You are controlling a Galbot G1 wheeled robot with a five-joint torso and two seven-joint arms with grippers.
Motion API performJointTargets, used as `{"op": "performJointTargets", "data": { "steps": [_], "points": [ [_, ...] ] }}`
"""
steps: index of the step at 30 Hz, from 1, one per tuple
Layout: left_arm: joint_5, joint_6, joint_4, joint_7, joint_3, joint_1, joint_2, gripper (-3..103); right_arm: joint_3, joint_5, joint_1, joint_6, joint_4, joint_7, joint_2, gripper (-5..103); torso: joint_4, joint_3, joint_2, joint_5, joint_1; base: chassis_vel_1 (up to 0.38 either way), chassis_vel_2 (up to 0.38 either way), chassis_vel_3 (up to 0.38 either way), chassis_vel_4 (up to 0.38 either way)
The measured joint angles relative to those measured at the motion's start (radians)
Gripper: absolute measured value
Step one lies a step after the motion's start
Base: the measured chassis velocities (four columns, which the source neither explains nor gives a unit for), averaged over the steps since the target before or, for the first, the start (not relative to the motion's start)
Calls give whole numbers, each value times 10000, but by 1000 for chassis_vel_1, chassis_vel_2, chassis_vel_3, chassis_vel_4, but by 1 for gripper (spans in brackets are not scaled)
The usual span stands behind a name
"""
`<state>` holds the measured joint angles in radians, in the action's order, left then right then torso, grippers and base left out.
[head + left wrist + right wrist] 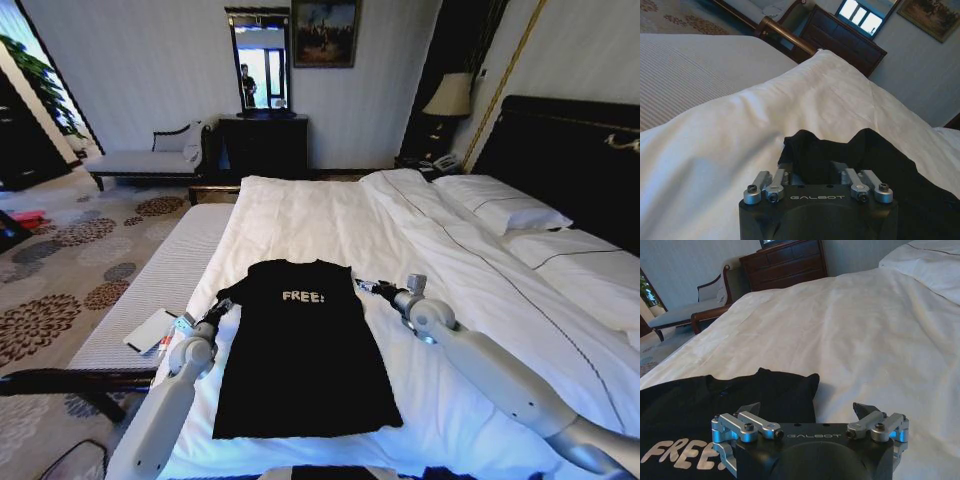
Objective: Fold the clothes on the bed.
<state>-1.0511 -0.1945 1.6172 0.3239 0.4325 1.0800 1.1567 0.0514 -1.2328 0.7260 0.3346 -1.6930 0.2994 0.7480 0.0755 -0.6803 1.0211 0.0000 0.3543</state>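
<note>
We saw 1 black T-shirt (pixel 303 350) lying flat on the white duvet (pixel 330 215) of the big bed (pixel 560 150), near the foot end, with the white word "FREE!" across its chest and its neck pointing toward the far edge; both sleeves looked tucked in, so the shirt made a long, narrow shape; our left gripper (pixel 222 308) sat low at the shirt's left shoulder, and from the left wrist camera the black cloth (pixel 850 160) bunched up right between its fingers (pixel 771 184), which were still closing on the fold, so it was not yet holding the shirt; our right gripper (pixel 362 286) sat at the shirt's right shoulder, just beside the cloth; from the right wrist camera its fingers (pixel 867 412) stood wide apart over the duvet (pixel 865 340), with the shirt's corner (pixel 775 392) by the 1 finger and nothing held between them; 2 white pillows (pixel 530 215) lay by the dark headboard.
</note>
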Motion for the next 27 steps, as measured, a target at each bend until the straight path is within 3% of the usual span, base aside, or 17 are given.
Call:
{"op": "performJointTargets", "data": {
  "steps": [3,12,20,27],
  "points": [
    [10,0,-14,-25,-2,-15,33,26,-2,5,39,-8,-4,13,-4,100,0,0,0,0,0,0,0,0,0],
    [79,3,-7,-44,81,55,67,0,-54,116,201,-32,-3,15,41,100,0,0,0,0,0,0,0,0,0],
    [98,13,68,23,103,-51,67,0,-124,258,374,-62,-42,0,50,100,-1,0,0,-1,1,0,0,0,0],
    [-64,24,677,516,48,-376,364,0,-289,382,639,-92,-162,-41,12,100,3,0,0,1,1,0,0,0,0]
  ]
}}
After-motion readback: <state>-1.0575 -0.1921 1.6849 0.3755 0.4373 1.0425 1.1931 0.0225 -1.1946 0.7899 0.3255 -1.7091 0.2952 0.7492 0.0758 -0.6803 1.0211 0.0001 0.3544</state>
